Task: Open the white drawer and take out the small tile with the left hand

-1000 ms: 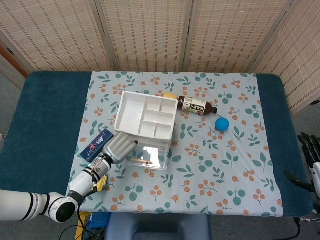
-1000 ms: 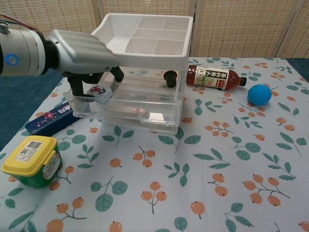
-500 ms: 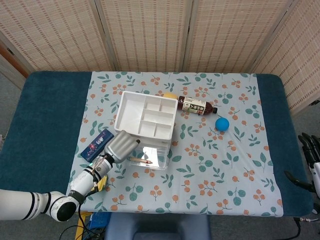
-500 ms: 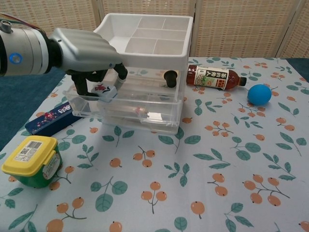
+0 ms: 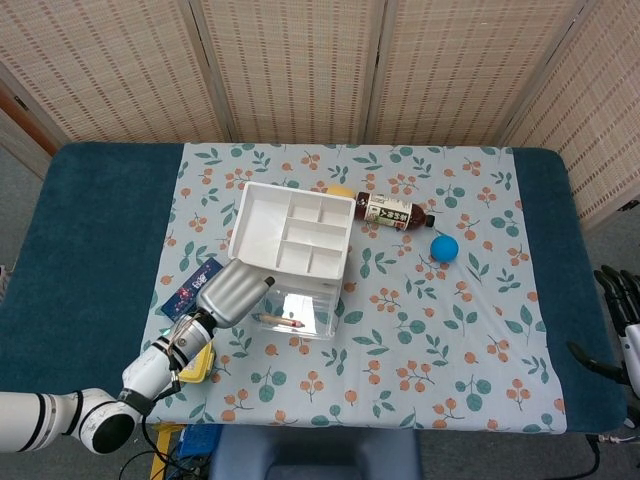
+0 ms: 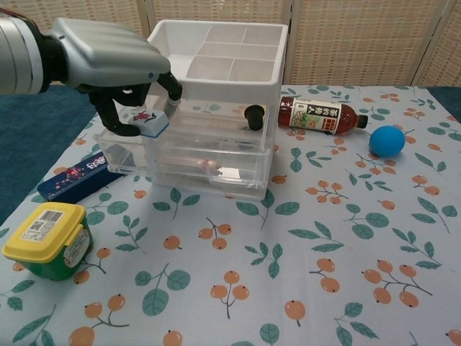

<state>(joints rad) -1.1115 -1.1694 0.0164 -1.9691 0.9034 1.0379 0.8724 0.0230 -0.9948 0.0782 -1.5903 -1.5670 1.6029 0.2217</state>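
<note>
One small tile sits pinched in the left robot hand, above the open white drawer; next, carry it clear.

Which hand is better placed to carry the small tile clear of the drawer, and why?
The left hand: its fingers already pinch the small tile above the open drawer. The right hand sits at the table's far edge.

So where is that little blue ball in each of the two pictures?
Head view: the blue ball lies right of centre on the flowered cloth, just below the bottle's cap end.
Chest view: the ball sits at upper right, just right of the bottle's cap.
Shared landmark: the brown bottle lying on its side beside the white drawer box.
</note>
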